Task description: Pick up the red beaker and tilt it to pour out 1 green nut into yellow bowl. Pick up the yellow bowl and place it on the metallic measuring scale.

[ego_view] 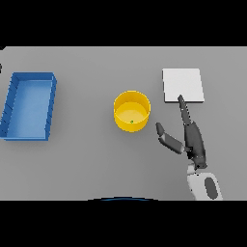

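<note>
one yellow bowl [131, 111] just left of open robot hand [190, 137]

The flat worktop [87, 159] is a plain mid grey with no pattern. The round yellow bowl [131, 111] has a bright yellow rim and a deeper, more orange-yellow outer wall; its inner floor is a softer yellow. Inside it lies a small green nut [131, 121], a single dark green speck. The rectangular blue tray [29, 106] has saturated blue walls and a lighter blue floor, with darker blue along its shaded left side. The square metallic measuring scale [183, 85] is a uniform pale silver-white. The right hand [194, 140] is dark charcoal grey, its fingers [183, 109] nearly black, on a white and grey forearm.
</note>
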